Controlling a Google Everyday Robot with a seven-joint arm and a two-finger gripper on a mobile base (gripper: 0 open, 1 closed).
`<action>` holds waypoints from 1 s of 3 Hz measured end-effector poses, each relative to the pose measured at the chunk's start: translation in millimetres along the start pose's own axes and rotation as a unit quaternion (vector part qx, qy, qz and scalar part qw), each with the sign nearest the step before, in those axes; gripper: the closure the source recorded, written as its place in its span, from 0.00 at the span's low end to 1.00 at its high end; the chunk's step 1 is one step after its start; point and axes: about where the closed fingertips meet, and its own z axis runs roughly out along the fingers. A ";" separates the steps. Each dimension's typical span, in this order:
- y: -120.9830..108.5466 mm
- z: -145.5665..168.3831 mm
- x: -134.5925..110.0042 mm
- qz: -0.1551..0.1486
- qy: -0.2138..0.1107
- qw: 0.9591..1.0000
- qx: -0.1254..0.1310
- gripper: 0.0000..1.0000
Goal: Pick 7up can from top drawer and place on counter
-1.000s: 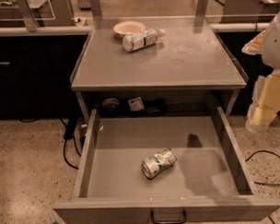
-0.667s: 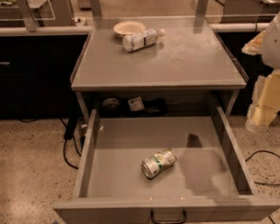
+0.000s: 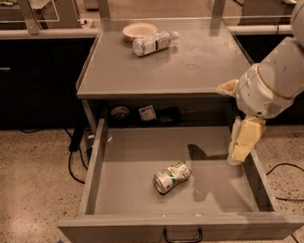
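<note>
Currently the gripper (image 3: 242, 145) hangs at the right rim of the top drawer (image 3: 95, 168), fully open, likely staged to reach the 7up can (image 3: 172, 177) lying sideways mid-floor, for transfer to the counter (image 3: 200, 62)

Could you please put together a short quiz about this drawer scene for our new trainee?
1. True or false: the 7up can stands upright on the counter.
2. What lies beside the bowl on the counter? A) plastic bottle B) sponge C) apple
3. Fill in: the gripper hangs over the ___ side of the open top drawer, as the camera sees it.
Key: 1 false, it lies on its side in the drawer; 2 A; 3 right.
</note>
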 end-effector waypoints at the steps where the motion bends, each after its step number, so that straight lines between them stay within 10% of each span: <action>1: -1.1 58.9 -6.6 -0.047 -0.039 0.998 -0.028 0.00; 3: -1.7 84.1 5.4 -0.073 -0.028 0.997 -0.028 0.00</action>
